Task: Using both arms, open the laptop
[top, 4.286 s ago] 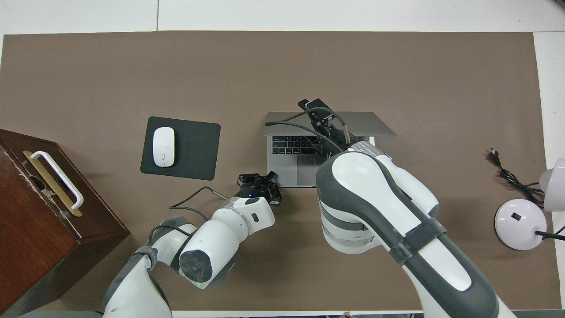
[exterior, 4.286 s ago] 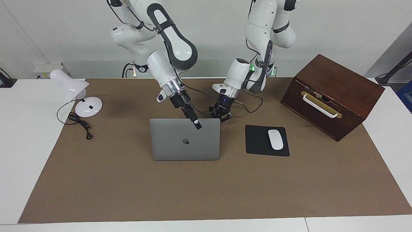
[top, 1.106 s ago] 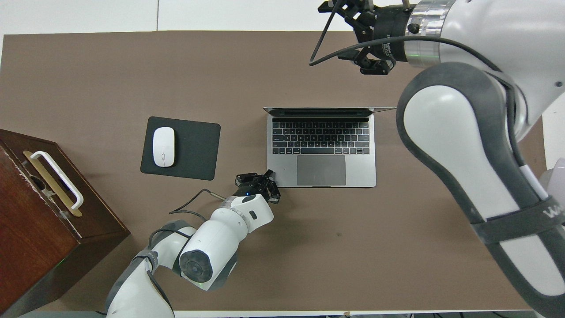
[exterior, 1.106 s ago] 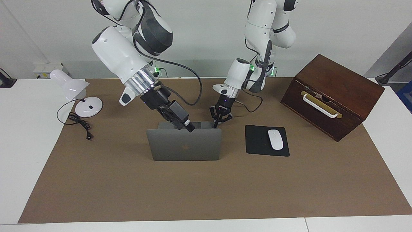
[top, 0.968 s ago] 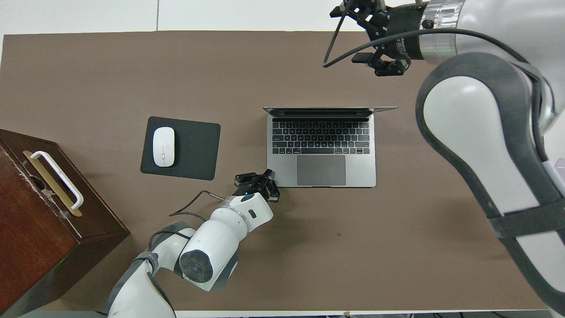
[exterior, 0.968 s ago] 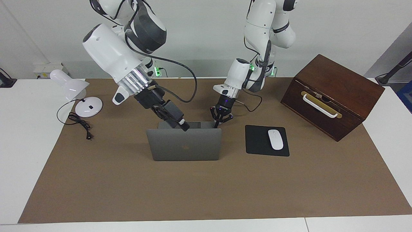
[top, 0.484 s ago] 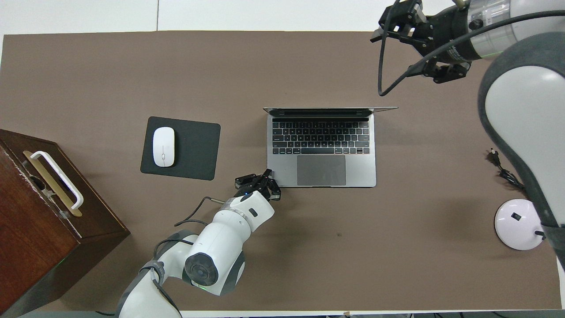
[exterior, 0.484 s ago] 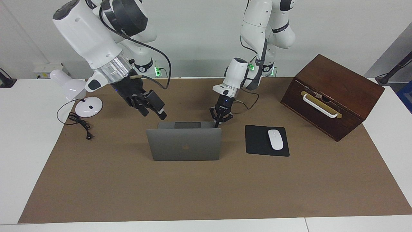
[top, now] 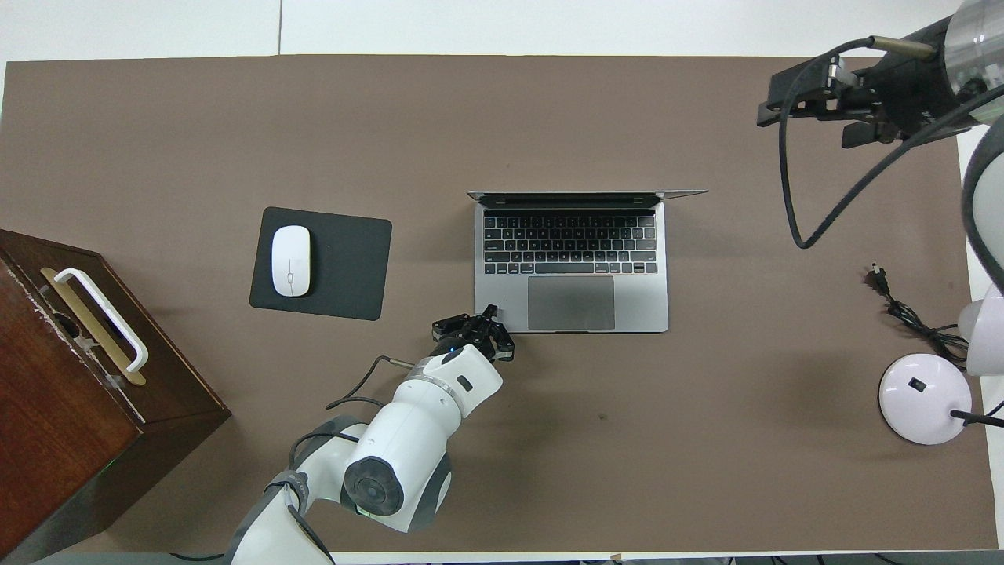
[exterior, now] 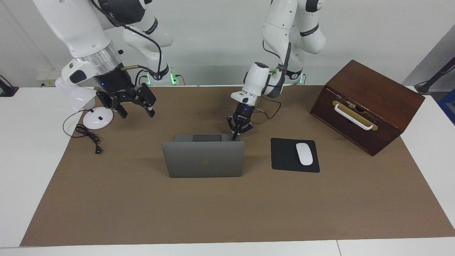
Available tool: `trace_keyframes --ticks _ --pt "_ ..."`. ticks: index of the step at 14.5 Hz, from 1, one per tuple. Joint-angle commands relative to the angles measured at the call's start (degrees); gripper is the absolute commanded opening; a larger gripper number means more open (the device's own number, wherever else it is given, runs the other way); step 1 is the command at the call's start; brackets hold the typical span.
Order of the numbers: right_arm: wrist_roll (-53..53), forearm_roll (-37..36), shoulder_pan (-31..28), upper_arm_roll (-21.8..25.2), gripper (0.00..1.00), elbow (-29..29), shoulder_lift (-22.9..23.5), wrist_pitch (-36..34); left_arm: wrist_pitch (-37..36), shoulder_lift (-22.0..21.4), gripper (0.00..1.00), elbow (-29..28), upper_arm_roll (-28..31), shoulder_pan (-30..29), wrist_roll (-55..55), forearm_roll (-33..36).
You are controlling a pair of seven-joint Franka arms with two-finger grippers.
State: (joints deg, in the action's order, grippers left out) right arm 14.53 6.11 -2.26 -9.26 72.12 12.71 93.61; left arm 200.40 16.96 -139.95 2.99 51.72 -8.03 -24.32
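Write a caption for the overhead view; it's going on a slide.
Laptop open on the table, left gripper shut at its front corner, right gripper raised clear.

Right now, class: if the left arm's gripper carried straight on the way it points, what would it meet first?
The left gripper points down at a slant, its fingers shut, at the corner of the laptop base nearest the robots, toward the left arm's end. It would likely meet that corner first; whether it already touches is unclear.

mouse (exterior: 304, 153) on pad (exterior: 284, 156), beside laptop (exterior: 204, 160)

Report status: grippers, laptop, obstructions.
Left gripper shut, tips at laptop base corner. Right gripper open, raised near lamp. Laptop open. Nothing obstructing.
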Motion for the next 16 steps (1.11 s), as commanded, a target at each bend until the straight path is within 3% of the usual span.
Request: trace_keyframes --ticks 1,5,10,16 --pt "-6.9 -3.6 -2.5 -0.7 1.0 1.5 -1.4 -2.2 -0.5 0.5 0.0 1.3 0.8 0.8 0.4 -1.6" --pt "-12.2 -4.2 -5.6 -0.7 1.0 7.1 -3.9 -0.8 -11.0 -4.4 0.0 2.6 1.1 -0.5 0.7 -1.6" --pt "-12.1 -4.1 -6.0 -0.7 1.0 15.4 -7.5 4.9 -15.9 -6.4 0.0 3.7 1.2 -2.7 3.5 -1.5" --pt "-11.8 -4.2 -7.9 -0.6 1.0 25.2 -12.1 10.5 -30.8 -10.8 0.0 7.9 1.2 -7.0 6.1 -0.9"
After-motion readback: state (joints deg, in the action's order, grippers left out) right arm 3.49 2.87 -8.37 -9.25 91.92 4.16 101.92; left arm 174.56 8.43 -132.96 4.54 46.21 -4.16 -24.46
